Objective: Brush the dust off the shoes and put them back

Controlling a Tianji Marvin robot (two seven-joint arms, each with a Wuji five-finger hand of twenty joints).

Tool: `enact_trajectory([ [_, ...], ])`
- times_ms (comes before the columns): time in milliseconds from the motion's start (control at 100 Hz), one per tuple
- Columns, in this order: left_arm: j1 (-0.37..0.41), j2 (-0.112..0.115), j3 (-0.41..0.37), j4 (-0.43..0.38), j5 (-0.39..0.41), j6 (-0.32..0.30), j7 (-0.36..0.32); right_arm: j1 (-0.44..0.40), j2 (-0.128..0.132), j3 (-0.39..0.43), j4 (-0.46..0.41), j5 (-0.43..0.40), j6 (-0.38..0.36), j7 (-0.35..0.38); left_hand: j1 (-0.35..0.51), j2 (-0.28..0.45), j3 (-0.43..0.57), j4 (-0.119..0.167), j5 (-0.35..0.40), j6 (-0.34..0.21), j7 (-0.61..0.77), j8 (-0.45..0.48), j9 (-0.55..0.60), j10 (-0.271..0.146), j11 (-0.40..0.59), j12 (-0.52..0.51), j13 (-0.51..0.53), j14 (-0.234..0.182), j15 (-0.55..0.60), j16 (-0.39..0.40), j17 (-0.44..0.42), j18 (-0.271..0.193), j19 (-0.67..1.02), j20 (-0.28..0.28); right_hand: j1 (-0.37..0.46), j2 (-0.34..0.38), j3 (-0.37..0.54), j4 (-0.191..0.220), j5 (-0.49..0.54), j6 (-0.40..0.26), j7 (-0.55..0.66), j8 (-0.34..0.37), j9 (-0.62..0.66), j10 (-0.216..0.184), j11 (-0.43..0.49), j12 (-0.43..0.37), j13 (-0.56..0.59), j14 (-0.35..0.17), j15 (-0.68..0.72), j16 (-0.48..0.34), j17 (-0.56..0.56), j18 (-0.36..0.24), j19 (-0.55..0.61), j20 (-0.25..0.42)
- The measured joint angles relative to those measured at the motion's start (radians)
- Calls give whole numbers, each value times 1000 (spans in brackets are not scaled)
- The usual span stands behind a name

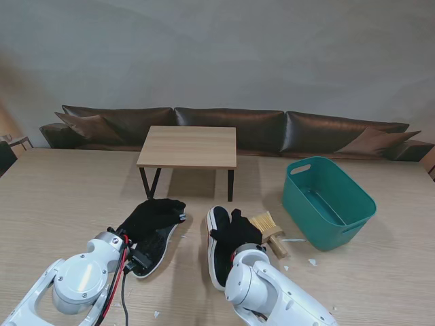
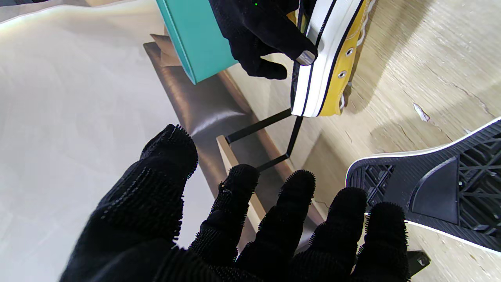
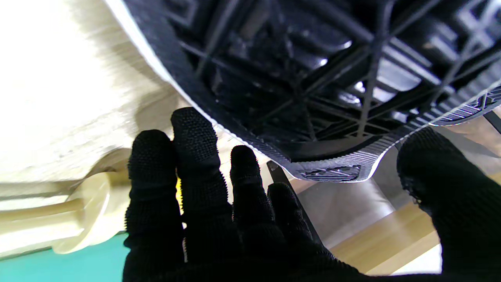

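Two shoes lie side by side on the wooden tabletop (image 1: 54, 197), nearer to me than a small low table (image 1: 188, 146). The left shoe (image 1: 155, 248) lies sole up, its black tread and white rim showing. The left robot hand (image 1: 151, 214) hangs over its far end; in the left wrist view its fingers (image 2: 231, 203) are spread with nothing between them, the sole just beside them.

The right shoe (image 1: 217, 248) lies sole up too, one sidewall toward the left. The left wrist view shows its yellow upper, white and black sidewall and eyelets. The right robot hand (image 1: 236, 229) is at this shoe: the left wrist view shows a fingertip pressed against the sidewall, and the right wrist view shows thumb on one side of the tread and fingers on the other. Whether it truly grips, I cannot tell.

A wooden brush (image 1: 267, 229) lies just right of that hand. Farther right stands a teal bin (image 1: 327, 201). Small white scraps (image 1: 312, 261) dot the tabletop.
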Motion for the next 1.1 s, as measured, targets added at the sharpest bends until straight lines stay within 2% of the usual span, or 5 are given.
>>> enact_trajectory([
  [510,-1,0,0,1,1,-1,1,-1,-3,12,0,-4,-17,-20,0,12,-10,0,0,0,0,0,0,0,0,1,0,0,0,0,0,0,0,0,0,0,0,0,0,0,10,-12,0,0,0,0,0,0,0,0,0,0,0,0],
  [700,-1,0,0,2,9,-2,1,-24,10,46,-50,-23,-24,-11,0,12,-10,0,0,0,0,0,0,0,-1,1,0,0,0,0,0,0,0,0,0,0,0,0,7,-52,49,-5,0,0,0,0,0,1,0,0,0,0,0,0],
  [830,-2,0,0,6,19,-2,0,-53,32,84,-111,-60,-34,29,0,12,-10,0,0,0,0,0,0,0,-3,1,0,0,0,0,0,0,0,0,0,0,0,0,127,-88,47,88,0,0,0,0,-14,5,-18,0,-6,0,-2,0],
  [1000,-4,1,1,10,29,-2,-3,-97,93,133,-199,-206,-58,141,0,12,-10,0,0,0,1,1,0,0,-3,1,0,0,0,0,0,-1,0,0,11,-31,-1,0,286,-103,26,239,1,0,-1,0,-10,5,-36,-1,-2,0,-3,0],
  [1100,-4,2,0,11,33,-3,-5,-115,127,159,-225,-285,-81,187,0,12,-11,0,1,0,7,1,0,0,-4,1,-1,0,0,0,-2,-2,0,1,34,-67,-10,0,349,-109,22,274,10,0,-1,0,-17,-6,-41,-1,5,-1,-2,0],
])
